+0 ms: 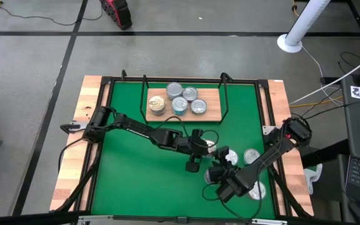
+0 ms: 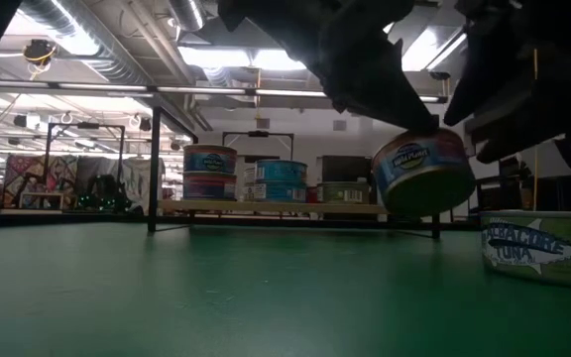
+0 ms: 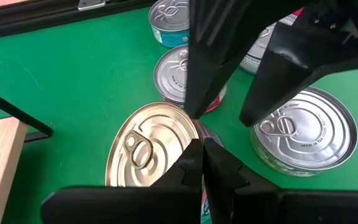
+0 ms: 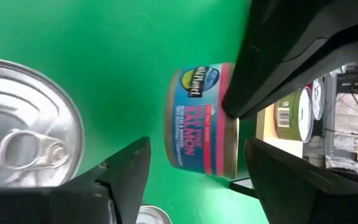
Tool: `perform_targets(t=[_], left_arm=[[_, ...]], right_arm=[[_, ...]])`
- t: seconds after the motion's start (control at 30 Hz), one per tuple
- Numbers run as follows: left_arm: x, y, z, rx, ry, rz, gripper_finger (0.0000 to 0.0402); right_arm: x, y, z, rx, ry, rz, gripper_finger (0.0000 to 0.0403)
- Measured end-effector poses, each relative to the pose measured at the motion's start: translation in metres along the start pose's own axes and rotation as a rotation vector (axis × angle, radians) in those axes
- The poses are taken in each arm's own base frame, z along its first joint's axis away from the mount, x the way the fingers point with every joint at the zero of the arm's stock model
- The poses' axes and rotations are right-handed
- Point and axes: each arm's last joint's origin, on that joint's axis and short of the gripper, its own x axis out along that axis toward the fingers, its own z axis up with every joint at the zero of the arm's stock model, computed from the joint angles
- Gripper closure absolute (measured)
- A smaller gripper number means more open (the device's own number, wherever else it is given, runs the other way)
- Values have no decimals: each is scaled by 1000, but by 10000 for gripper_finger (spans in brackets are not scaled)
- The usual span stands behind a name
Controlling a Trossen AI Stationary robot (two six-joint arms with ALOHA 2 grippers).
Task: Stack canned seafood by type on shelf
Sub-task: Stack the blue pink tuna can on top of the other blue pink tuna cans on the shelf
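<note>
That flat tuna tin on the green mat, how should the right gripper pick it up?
Come straight down: the tuna tin sits flat, lid up, so the right gripper should pinch opposite sides of its low round wall. The left gripper holds a salmon tin.

Both arms are basically all matte black, chunky boxy links with rounded joint housings. Thin black cables loop off the left arm (image 1: pixel 136 129) and trail by the right arm (image 1: pixel 274 150) too. The left claw (image 1: pixel 195 153) and right claw (image 1: pixel 220 178) have flat, angular black fingers (image 4: pixel 123 177), wedge-shaped with plain smooth faces. No markings or screws I can make out.
</note>
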Motion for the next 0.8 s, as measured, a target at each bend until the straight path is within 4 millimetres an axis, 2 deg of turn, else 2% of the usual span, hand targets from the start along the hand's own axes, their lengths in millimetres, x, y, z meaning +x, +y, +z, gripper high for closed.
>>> perform_targets(t=[0.33, 0.8], left_arm=[[0, 1, 0, -40, -2, 2, 401], [0, 0, 1, -82, -10, -40, 401]], right_arm=[[7, -6, 2, 22, 24, 1, 143], [12, -1, 2, 3, 45, 10, 143]])
